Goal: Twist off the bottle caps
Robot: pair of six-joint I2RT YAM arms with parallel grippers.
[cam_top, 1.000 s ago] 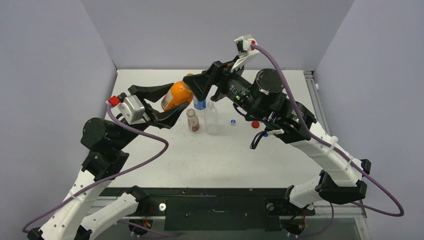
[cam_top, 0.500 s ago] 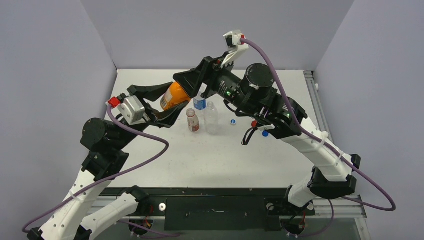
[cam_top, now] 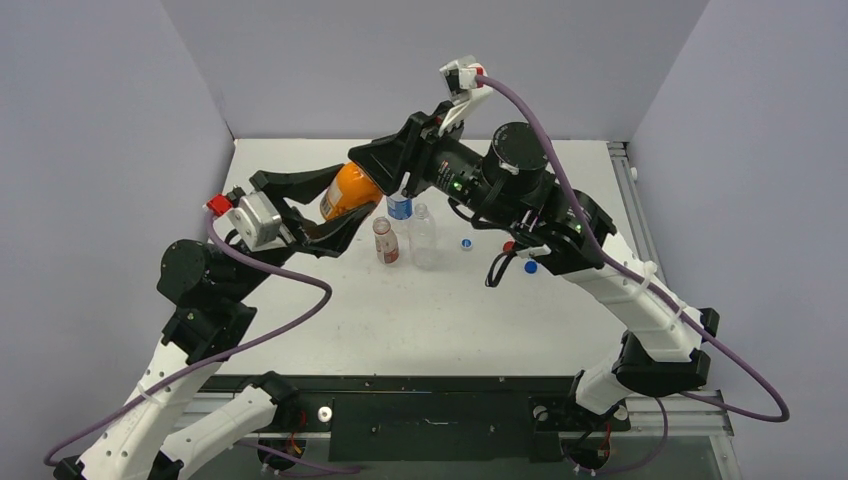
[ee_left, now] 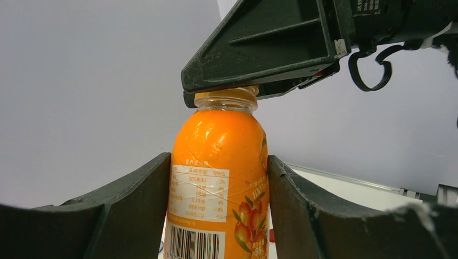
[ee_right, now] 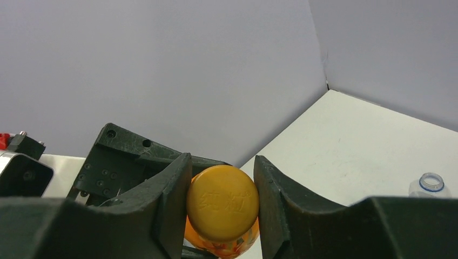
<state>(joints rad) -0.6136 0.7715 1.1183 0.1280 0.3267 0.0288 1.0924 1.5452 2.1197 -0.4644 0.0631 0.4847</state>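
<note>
Right claw [cam_top: 370,175] is seen closed on the orange cap [ee_right: 222,202], with a finger pressed against each side of it. The orange bottle [ee_left: 216,135] is gripped round its body by the left claw [ee_left: 219,183]. The bottle is held aloft and tilted, above the far part of the table [cam_top: 330,330] and left of its middle, with nothing under it.

Several failures can be expected from here. The cap is round and is caught only at two narrow contacts, so it may be slipped over when the wrist is turned, and the thread left tight. The bottle may instead be dragged round inside the left claw, so that cap and bottle are turned together and nothing is loosened. If the two claws are not kept on one axis, the neck may be levered sideways and the bottle wrenched free. A dropped bottle could knock over the other bottles [cam_top: 423,238] standing on the table nearby. Should the bottle be full, liquid could be spilled once the cap is freed, since the neck is not upright.

The cap is centred between the right claw's fingers, touching both, its top turned toward the wrist. The bottle's orange shoulder is left showing below them.
</note>
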